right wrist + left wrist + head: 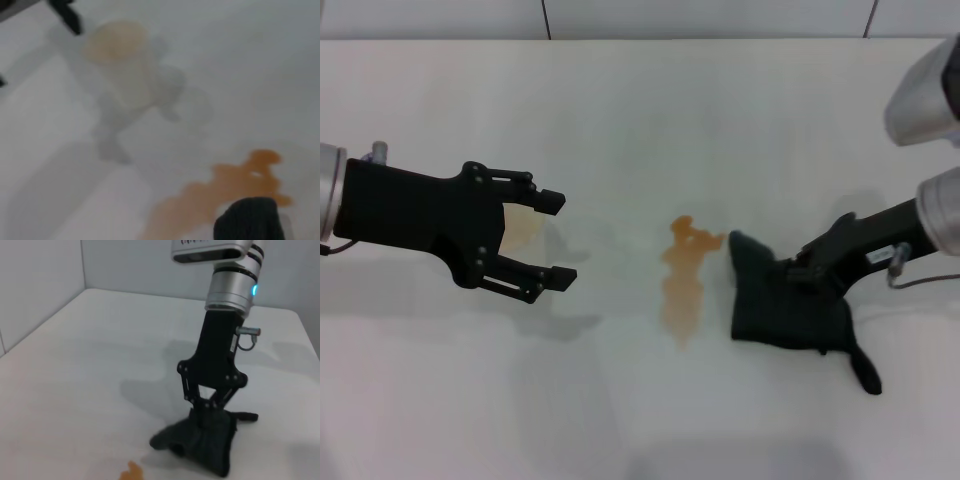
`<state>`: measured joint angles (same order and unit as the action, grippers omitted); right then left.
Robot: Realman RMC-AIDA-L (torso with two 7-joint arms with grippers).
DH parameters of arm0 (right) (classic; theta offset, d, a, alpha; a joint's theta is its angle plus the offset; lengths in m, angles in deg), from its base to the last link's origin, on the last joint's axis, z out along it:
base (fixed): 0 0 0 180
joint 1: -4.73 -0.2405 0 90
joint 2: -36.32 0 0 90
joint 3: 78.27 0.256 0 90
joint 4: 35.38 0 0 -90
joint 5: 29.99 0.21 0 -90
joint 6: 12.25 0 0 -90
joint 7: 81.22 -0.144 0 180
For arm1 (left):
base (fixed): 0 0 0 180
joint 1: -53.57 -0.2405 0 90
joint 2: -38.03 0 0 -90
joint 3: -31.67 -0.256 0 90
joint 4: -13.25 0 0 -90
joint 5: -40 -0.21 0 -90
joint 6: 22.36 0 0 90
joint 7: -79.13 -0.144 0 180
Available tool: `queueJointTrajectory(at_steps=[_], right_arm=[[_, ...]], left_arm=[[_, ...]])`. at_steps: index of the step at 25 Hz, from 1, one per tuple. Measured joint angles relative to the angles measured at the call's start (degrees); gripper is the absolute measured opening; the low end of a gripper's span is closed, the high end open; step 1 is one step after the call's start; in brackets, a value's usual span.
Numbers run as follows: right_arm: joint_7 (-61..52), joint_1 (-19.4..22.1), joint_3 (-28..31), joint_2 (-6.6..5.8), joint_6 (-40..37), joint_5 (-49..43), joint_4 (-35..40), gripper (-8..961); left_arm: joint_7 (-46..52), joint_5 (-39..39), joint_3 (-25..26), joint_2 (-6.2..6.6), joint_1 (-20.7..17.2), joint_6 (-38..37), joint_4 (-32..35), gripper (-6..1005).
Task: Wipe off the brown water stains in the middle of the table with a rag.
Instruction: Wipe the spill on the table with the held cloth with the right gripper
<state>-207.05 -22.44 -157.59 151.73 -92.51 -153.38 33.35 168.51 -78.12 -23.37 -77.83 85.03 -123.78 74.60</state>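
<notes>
The right gripper (798, 282) is clamped on the rag (785, 305), and in the left wrist view its fingers (206, 407) come down together into the top of the bunched dark cloth (202, 442) and hold it. The rag hangs bunched from the right gripper just beside the brown water stains (684, 275), on the side of the right arm; its upper corner touches the lobed top of the stain, while the rest of the cloth is a little apart from the long tapering tail. A narrow tail of the rag points away from the stain, toward the near edge of the table. In the right wrist view the dark edge of the rag (250, 220) meets the orange-brown blotch (225, 190) — the liquid is thin and the table shows through it. On the other side of the stain, well apart from it, the left gripper (558, 238) hangs above the table with its two fingers spread wide and holding nothing. Behind these fingers stands a white paper cup (520, 230) with a tan inside — it is partly hidden by the gripper.
</notes>
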Motion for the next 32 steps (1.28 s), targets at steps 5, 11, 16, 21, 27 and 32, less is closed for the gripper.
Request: queueJointTrajectory(at_steps=[5, 11, 16, 21, 27, 32], right_arm=[[-1.9, -0.4, -5.7, 0.11, 0.9, 2.4, 0.9, 77], [-3.0, -0.7, -11.9, 0.30, 2.9, 6.4, 1.7, 77], [-4.7, -1.8, -16.2, 0.43, 3.6, 8.0, 1.8, 77], [-6.1, -2.6, -18.6, 0.43, 4.9, 8.1, 1.7, 77], [-7.2, -5.1, -20.9, 0.36, 8.4, 6.6, -1.5, 77], [-7.6, -6.3, -21.2, 0.30, 9.9, 5.9, -2.6, 77]], left_arm=[[-1.0, 0.0, 0.0, 0.01, 0.0, 0.0, 0.0, 879], [-1.4, 0.0, 0.0, 0.02, -0.1, 0.0, 0.0, 879], [-1.4, 0.0, 0.0, 0.02, -0.4, 0.0, 0.0, 880], [-1.4, 0.1, 0.0, -0.15, -0.5, 0.0, 0.0, 880], [-1.4, 0.2, 0.0, -0.64, -0.7, 0.0, 0.5, 880], [-1.4, 0.2, 0.0, -0.82, -0.8, 0.0, 0.7, 880]])
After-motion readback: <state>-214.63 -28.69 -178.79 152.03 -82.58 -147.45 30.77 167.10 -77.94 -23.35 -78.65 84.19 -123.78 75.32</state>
